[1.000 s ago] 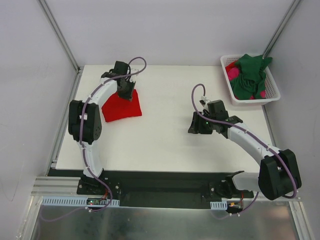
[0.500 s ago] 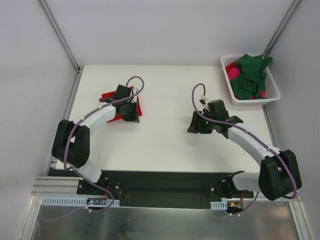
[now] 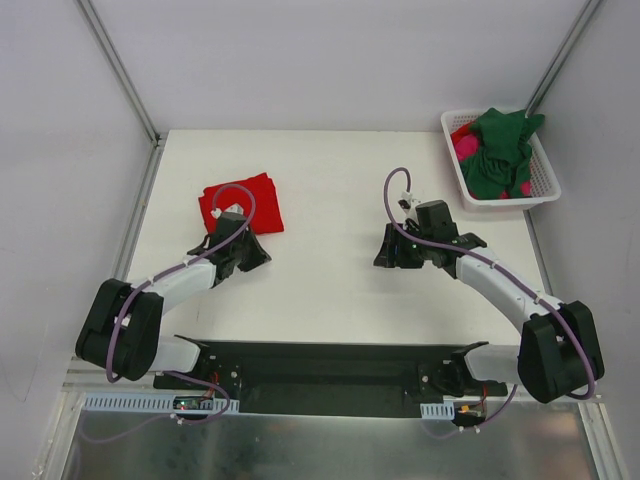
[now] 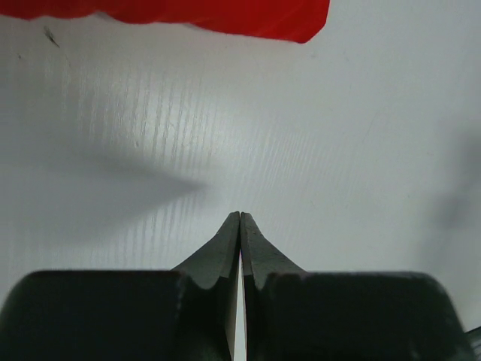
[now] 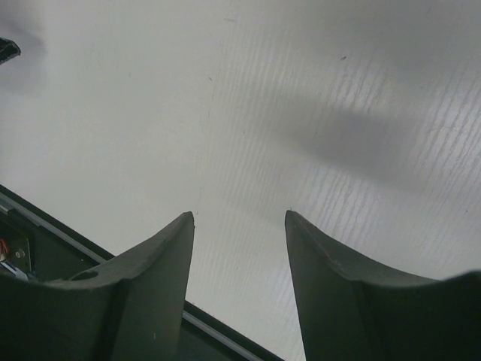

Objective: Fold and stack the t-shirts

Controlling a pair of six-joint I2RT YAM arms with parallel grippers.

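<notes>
Just ahead of the left tool [image 4: 240,218] lies the folded red t-shirt [image 3: 241,206] on the surface [image 3: 330,200] — not touching, tool pinched closed on nothing. Right tool [image 5: 239,218] hangs part-open, empty — green t-shirt [image 3: 500,150] and pink t-shirt [image 3: 466,147] heaped in the basket [image 3: 515,202], well apart.

Red t-shirt [image 4: 225,13] mostly beyond left-wrist view

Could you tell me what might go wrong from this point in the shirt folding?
1. The shut left pincer sits close to the near edge of the folded red t-shirt. A careless sweep could catch the cloth and undo the fold.
2. The green t-shirt and pink t-shirt lie bunched together in the basket. The open right pincer may therefore pull out both at once, or drag the basket along the table.
</notes>
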